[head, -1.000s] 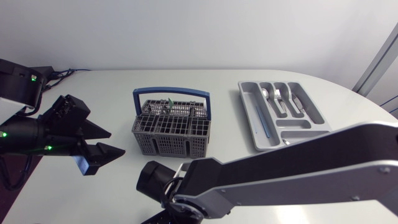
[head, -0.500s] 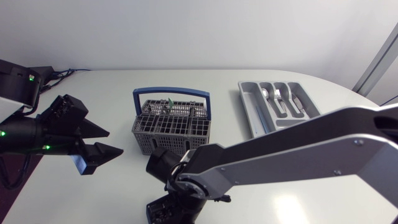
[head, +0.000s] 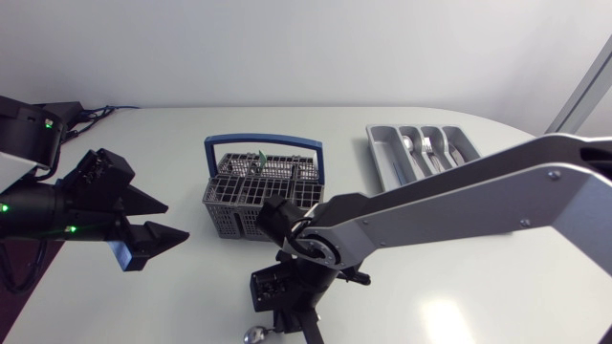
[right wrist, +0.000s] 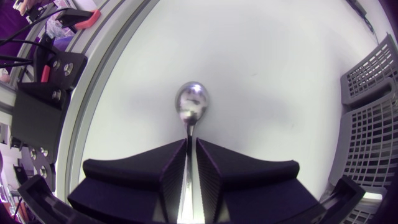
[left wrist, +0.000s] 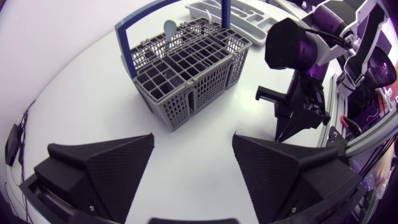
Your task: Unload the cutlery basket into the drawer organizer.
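Observation:
The grey cutlery basket (head: 263,194) with a blue handle stands mid-table, a pale utensil (head: 259,159) upright in it. At the back right lies the grey drawer organizer (head: 375,143), with forks and spoons in its slots and my right arm covering its front half. My right gripper (head: 285,320) is at the table's front edge, in front of the basket, shut on the handle of a metal spoon (right wrist: 191,102). The spoon's bowl (head: 256,333) sticks out past the fingertips. My left gripper (head: 179,220) hangs open and empty to the left of the basket (left wrist: 186,74).
My right arm (head: 449,205) crosses the table from the right edge, passing in front of the basket. The table's metal front edge (right wrist: 93,93) runs close under the spoon. Bare tabletop lies between the left gripper (left wrist: 193,140) and the basket.
My right gripper has closed on the spoon's handle and shifted right along the front edge. The arm has swung back over the organizer. The left arm has kept still.

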{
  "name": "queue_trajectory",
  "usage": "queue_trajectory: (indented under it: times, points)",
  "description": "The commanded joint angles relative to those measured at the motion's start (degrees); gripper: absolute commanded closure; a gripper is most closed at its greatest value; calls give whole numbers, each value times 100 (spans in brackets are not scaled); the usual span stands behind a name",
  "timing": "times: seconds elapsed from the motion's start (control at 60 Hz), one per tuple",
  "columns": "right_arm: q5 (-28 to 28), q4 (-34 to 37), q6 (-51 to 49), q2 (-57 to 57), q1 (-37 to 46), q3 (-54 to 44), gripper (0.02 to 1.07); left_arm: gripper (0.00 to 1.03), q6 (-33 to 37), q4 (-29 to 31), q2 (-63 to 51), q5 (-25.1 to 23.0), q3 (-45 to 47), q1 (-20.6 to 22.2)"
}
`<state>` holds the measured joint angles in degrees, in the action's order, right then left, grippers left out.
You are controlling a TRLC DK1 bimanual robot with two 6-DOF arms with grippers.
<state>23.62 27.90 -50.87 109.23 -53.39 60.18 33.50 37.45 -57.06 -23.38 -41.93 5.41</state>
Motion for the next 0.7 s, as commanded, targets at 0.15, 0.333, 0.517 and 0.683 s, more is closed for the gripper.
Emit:
queue_trajectory:
  times: [0.15, 0.333, 0.517, 0.683]
  points:
    - [-147, 110, -37, -385, 56, -464, 89, 14, 105, -1, -104, -71, 124, 48]
    - [-279, -320, 227, -464, -40, -657, 71, 14, 78, -45, -51, -71, 221, 101]
    - [-305, -558, 517, -499, -251, -719, 31, 14, 43, -159, -16, -62, 423, 241]
    - [-323, -725, 737, -499, -392, -692, 31, 14, -10, -186, 54, -71, 493, 259]
